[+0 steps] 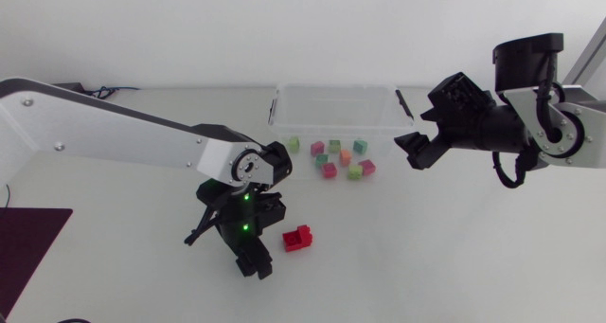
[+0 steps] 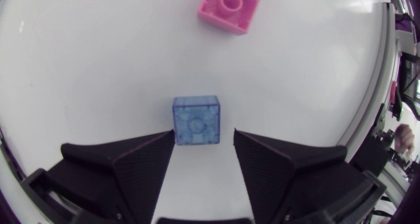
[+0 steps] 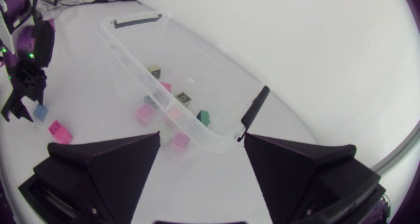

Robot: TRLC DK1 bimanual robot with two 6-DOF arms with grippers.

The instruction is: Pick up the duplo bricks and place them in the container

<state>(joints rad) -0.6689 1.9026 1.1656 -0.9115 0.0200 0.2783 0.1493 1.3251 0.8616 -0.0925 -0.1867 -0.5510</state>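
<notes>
Left hand [image 2: 204, 137] low, right hand [image 3: 202, 137] high, both agape

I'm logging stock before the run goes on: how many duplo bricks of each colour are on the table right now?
green bricks: 3
orange brick: 1
teal bricks: 2
pink bricks: 3
red brick: 1
blue brick: 1
Total: 11

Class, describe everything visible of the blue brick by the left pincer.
The blue brick is a square block of translucent plastic with one round tube in its hollow underside. It sits flat, hollow side up, on the white table, between the fingertips of the open left pincer: one close beside it, the other clearly apart. A pink brick lies ahead, not touching.
</notes>
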